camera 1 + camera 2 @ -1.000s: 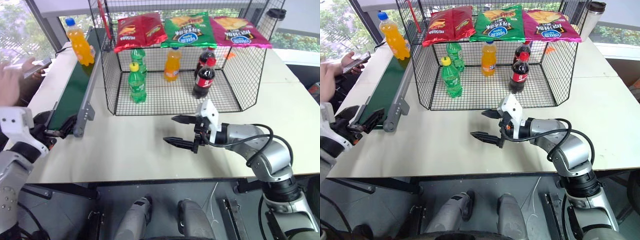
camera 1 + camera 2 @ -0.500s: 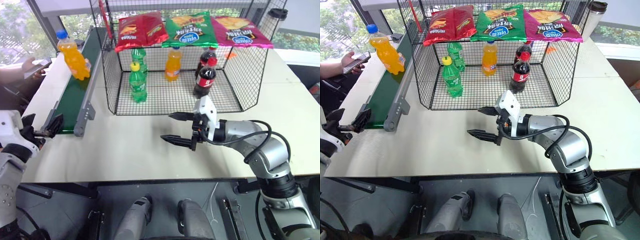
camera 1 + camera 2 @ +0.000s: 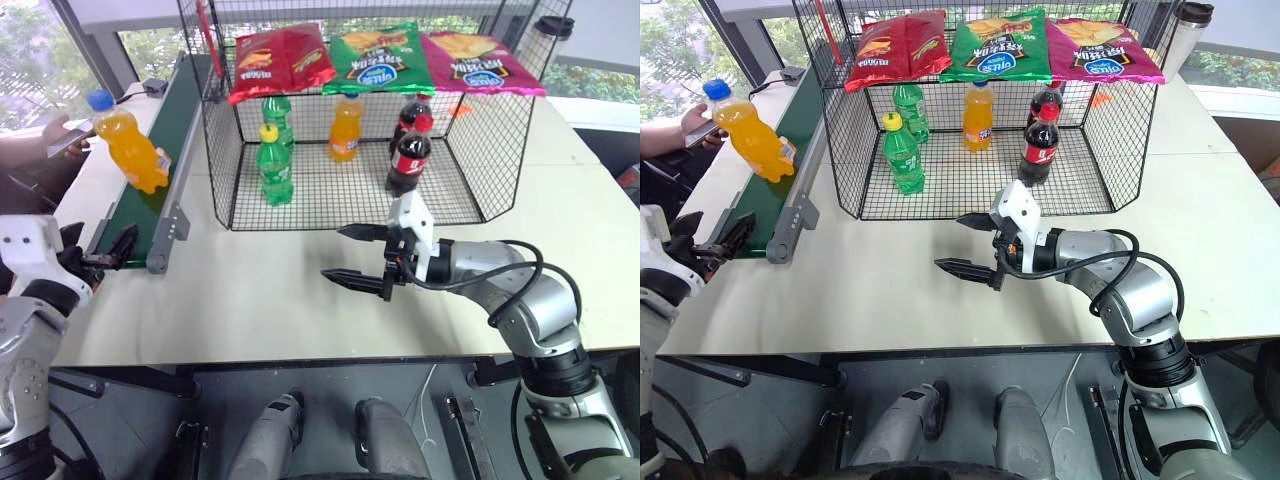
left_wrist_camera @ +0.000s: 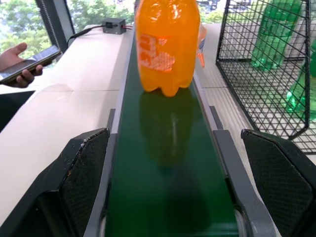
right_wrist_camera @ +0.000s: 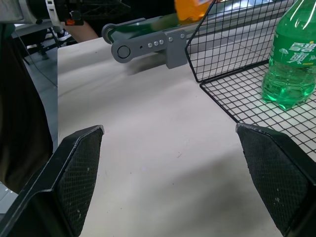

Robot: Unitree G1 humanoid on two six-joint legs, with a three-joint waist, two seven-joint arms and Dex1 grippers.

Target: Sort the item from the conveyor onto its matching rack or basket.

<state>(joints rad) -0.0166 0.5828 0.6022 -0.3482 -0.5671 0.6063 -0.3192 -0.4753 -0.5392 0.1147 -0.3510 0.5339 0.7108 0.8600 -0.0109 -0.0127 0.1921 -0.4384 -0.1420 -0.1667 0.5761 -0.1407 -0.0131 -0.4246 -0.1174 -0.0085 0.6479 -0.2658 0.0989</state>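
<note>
Fingers of both my grippers are spread wide w/ nothing between them. Left gripper [image 3: 112, 252] hangs at the near end of the conveyor [image 3: 150, 185], fingers pointing up the belt toward 12 o'clock, one finger off each side rail. Right gripper [image 3: 354, 256] hovers over the bare tabletop [image 3: 260, 300], fingers pointing toward 9 o'clock, just in front of the black wire cage [image 3: 470, 150].

Orange soda bottle [image 3: 128, 150] w/ blue cap stands on the green belt, leaning a bit, up-belt from my left fingers [image 4: 81, 182] at roughly 12 o'clock and apart from them. In the left wrist view its base sits square on the belt, between the rails.

Cage sits at about 3 o'clock from the bottle, just beside the conveyor's right rail. On its mesh floor: 2 green bottles [image 3: 274, 165] on the left, an orange bottle w/ blue cap [image 3: 345, 128] in the middle, 2 cola bottles [image 3: 407, 160] on the right. 3 chip bags [image 3: 380, 58] lie across the top: red, green, pink.

At 9 o'clock from the belt, a person's hand [image 4: 15, 61] holds a phone past the tabletop edge.
</note>
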